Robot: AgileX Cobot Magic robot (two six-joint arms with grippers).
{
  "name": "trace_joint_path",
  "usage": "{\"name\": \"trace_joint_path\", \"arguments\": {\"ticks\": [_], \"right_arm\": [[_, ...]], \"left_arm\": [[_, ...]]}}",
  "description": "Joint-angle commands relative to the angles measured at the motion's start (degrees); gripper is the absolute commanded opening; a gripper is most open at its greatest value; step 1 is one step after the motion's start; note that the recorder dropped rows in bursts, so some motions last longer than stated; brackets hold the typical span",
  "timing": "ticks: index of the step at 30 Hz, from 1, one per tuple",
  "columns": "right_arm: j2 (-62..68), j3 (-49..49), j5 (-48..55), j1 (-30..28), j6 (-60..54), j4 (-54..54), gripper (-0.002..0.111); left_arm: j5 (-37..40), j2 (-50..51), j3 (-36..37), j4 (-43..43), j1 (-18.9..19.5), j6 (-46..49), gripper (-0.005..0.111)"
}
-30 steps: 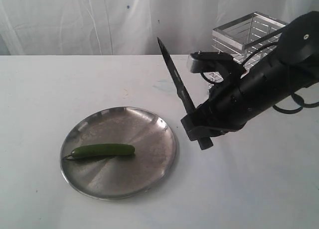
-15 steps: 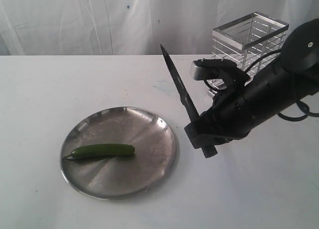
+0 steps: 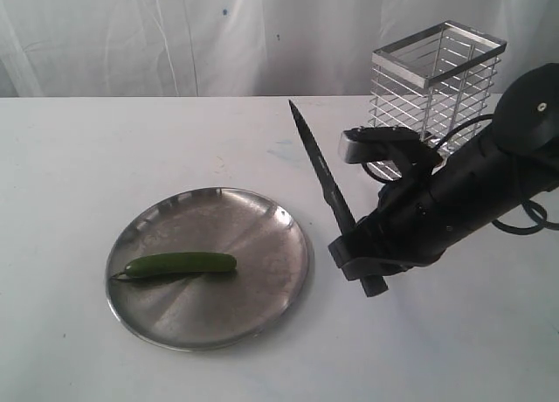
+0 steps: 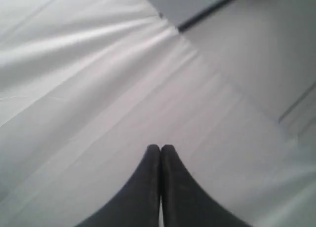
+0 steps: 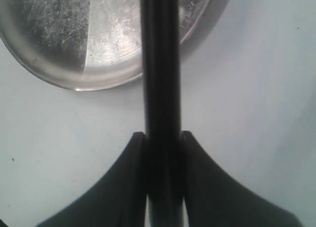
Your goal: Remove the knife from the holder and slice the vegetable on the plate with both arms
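Black knife is clamped by its handle in the right hand, tip raised, clear of the wire holder and just beside the steel plate. Green chilli lies untouched on the plate. Left hand is pressed shut, empty, above a white surface. Judged next: blade to be tipped down and squared across the chilli, which should first be pinned by the left hand, lest it roll.

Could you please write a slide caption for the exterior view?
Right gripper holds the knife tip-up beside the plate, where the vegetable lies whole.
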Motion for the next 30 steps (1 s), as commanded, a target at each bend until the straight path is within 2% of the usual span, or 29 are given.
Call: {"name": "trace_joint_path", "arguments": {"ticks": [1, 5, 6, 9, 12, 15, 17, 19, 22, 24, 25, 27, 30], "right_arm": [[-0.6, 0.2, 2.9, 0.0, -0.2, 0.0, 0.0], [-0.6, 0.2, 6.6, 0.0, -0.2, 0.0, 0.0], [-0.6, 0.1, 6.9, 0.0, -0.2, 0.0, 0.0], [-0.6, -0.6, 7.1, 0.0, 1.4, 0.0, 0.0], [-0.6, -2.8, 7.3, 0.0, 2.4, 0.1, 0.0], [-0.6, -5.2, 7.1, 0.0, 2.4, 0.1, 0.0], [-0.6, -6.8, 6.7, 0.0, 1.9, 0.1, 0.0], [-0.6, -7.7, 6.0, 0.0, 1.9, 0.1, 0.0], [-0.6, -7.9, 4.8, 0.0, 1.9, 0.1, 0.0], [-0.2, -7.9, 4.2, 0.0, 1.9, 0.1, 0.0], [0.0, -7.9, 3.6, 0.0, 1.9, 0.1, 0.0], [0.9, -7.9, 2.8, 0.0, 1.9, 0.0, 0.0], [1.8, -7.9, 3.6, 0.0, 1.9, 0.0, 0.0]], "left_arm": [[14.6, -0.1, -0.9, 8.2, 0.0, 15.8, 0.0], [13.3, 2.9, -6.6, 2.2, 0.0, 36.6, 0.0], [12.9, 4.5, -8.8, 1.6, 0.0, 38.5, 0.0], [12.3, 11.8, -14.8, 7.1, 0.0, 33.9, 0.0], [17.6, 22.5, -20.7, 19.5, 0.0, 29.9, 0.0], [31.9, 32.7, -28.4, 38.6, 0.0, 26.0, 0.0], [47.3, 40.2, -35.1, 49.6, 0.0, 19.7, 0.0], [64.4, 48.1, -42.2, 52.4, 0.0, 15.3, 0.0], [90.8, 58.8, -52.0, 50.2, 0.0, 18.6, 0.0], [102.6, 64.7, -57.2, 45.8, 0.0, 24.3, 0.0], [109.6, 67.9, -59.3, 41.0, 0.0, 29.0, 0.0], [114.7, 71.4, -61.6, 32.2, 0.0, 39.3, 0.0], [114.4, 75.5, -61.8, 14.9, 0.0, 58.1, 0.0]]}}
